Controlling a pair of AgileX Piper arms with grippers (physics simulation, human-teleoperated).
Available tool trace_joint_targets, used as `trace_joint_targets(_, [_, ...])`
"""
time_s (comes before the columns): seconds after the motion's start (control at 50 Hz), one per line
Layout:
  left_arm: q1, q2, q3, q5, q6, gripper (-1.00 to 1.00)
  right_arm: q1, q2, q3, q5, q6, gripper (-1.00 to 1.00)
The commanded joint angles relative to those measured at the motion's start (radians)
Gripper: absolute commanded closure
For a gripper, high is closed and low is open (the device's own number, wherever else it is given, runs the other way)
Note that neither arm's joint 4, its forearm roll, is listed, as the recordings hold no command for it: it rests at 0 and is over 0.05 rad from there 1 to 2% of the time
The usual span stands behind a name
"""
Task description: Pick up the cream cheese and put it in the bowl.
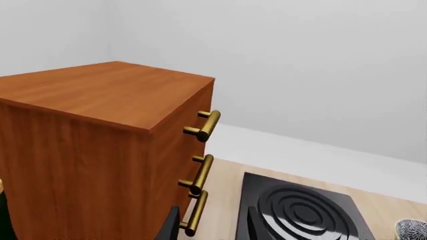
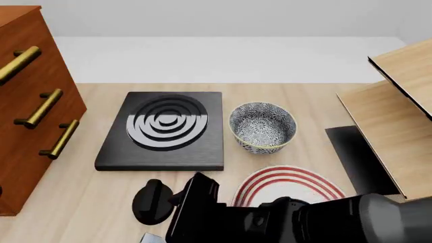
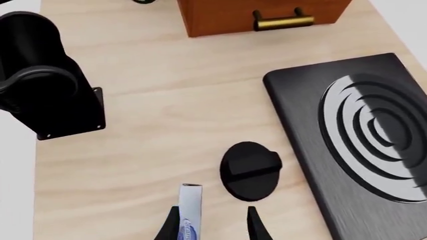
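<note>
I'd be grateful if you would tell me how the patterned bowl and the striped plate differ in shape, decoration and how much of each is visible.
The bowl is deep and steep-walled; the plate is flat and wider. The bowl carries a dense blue-grey and white floral pattern; the plate has red and white concentric stripes. The bowl is in full view, while the plate's near edge is hidden behind the right arm. Both are round, sit on the wooden table, right of the stove, and look empty where visible.

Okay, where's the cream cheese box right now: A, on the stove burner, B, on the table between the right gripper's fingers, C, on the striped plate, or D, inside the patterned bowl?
B: the right wrist view shows the cream cheese lying on the table between the right gripper fingers, beside the black knob.
</note>
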Motion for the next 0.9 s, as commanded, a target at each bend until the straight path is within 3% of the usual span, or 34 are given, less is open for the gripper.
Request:
trace_joint_targets(0.02, [-0.007,0.000,0.005,-0.003,-0.004,-1.00,0.015,0.026,-0.004,-0.015,0.008,-1.00])
trace_joint_targets(0.9, [-0.031,0.000,0.019,0.002,-0.011,-1.00,0.029,0.112,-0.014,-0.077,0.054,-1.00])
